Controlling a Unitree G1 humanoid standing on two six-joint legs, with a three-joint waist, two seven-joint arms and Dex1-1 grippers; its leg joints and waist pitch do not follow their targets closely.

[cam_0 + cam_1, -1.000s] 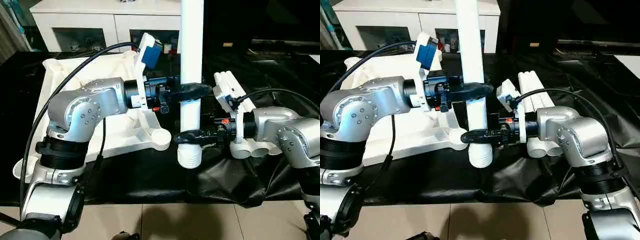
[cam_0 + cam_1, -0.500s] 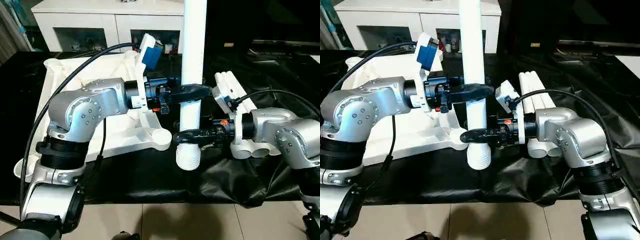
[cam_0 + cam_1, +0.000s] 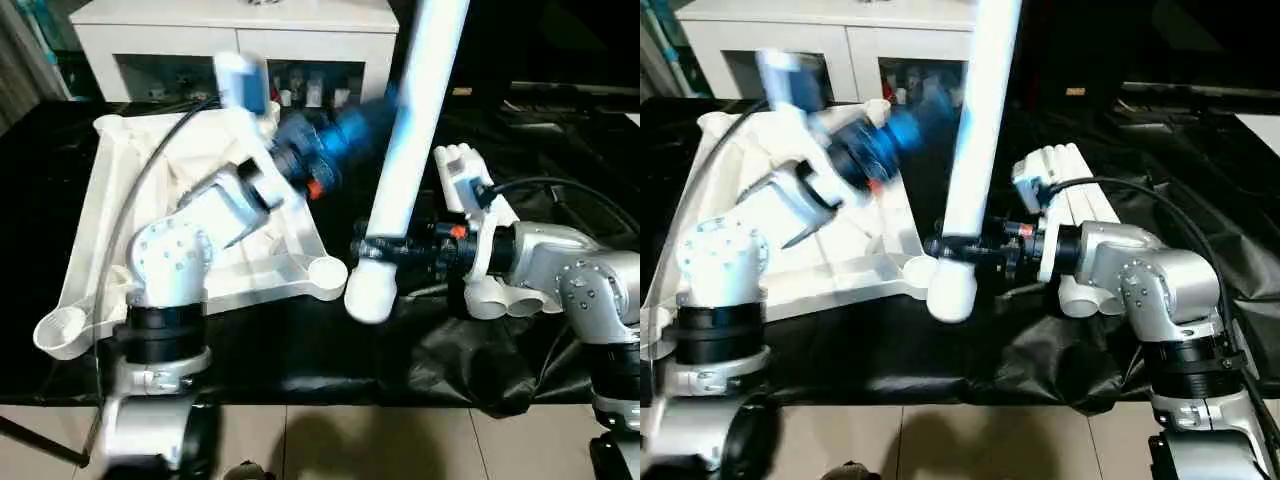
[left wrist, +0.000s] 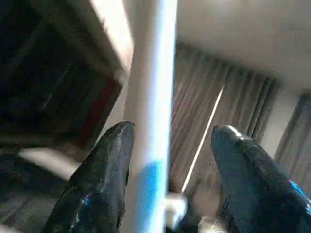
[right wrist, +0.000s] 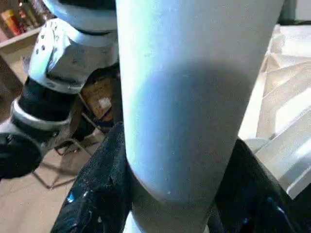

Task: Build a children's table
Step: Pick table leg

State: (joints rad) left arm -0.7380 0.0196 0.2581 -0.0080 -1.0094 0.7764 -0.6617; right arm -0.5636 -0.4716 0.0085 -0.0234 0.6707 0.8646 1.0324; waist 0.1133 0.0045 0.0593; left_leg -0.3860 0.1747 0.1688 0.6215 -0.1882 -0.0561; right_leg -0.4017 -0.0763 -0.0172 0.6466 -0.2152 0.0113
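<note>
The children's table top (image 3: 105,190) lies upside down on the black cloth, ribs up, with a round corner socket (image 3: 326,272) at its near right. One white leg (image 3: 405,160) stands tilted, its top leaning right and its lower end (image 3: 368,296) just right of that socket. My right gripper (image 3: 385,250) is shut on the leg low down; its fingers (image 5: 95,194) wrap both sides. My left gripper (image 4: 175,130) is open higher up the leg: one finger (image 4: 109,165) lies against it, the other stands clear. It looks blurred in the head views.
Three more white legs (image 3: 1068,175) lie side by side on the cloth behind my right forearm. A white cabinet (image 3: 240,40) with glass fronts stands behind the table. The cloth (image 3: 300,340) bunches at the front edge, with tiled floor below.
My left gripper opened and its arm swung up and back. The leg tipped from upright to leaning right, its lower end nearer the corner socket. The right grip stayed.
</note>
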